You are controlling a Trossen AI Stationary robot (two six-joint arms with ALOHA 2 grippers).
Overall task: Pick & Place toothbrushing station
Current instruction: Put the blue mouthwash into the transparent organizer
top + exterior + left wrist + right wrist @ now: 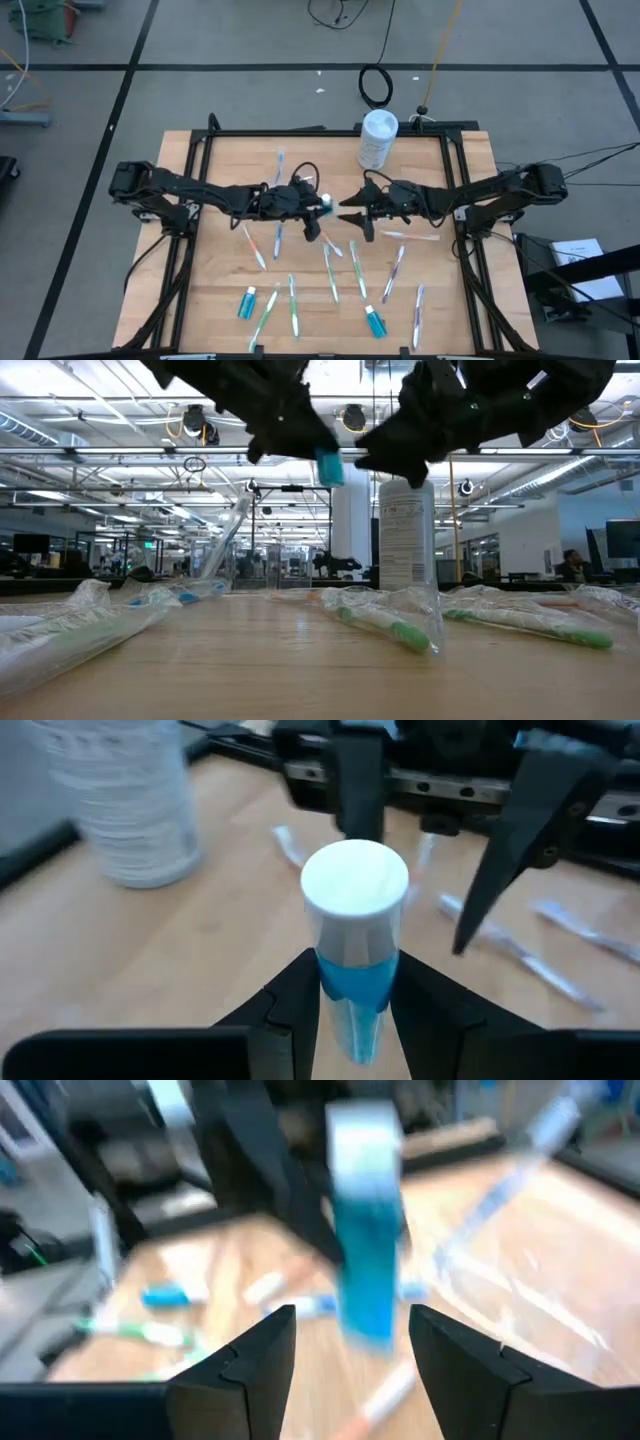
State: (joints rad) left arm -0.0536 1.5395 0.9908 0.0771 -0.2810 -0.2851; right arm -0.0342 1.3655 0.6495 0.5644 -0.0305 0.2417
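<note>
Above mid-bench (220, 160), the left gripper (352, 990) has its jaws clamped on a small blue tube (353, 935), white cap outward, held in the air. Right gripper (350, 1345) faces it w/ jaws about half open, gripping nothing. Wrapped toothbrushes (330, 272) lie scattered below.

Both arms are dark, almost black, and made of slim links joined by thicker rounded joints. The left arm (190, 192) has a blocky base at 9 o'clock of the table, the right arm (480, 195) has one at 3 o'clock. A thin black cable loops over the left wrist. The fingers (300, 1000) of the left gripper (352, 1005) are matte black wedges with flat inner faces. The fingers (250, 1360) of the right gripper (352, 1355) look the same, angular and dark.
</note>
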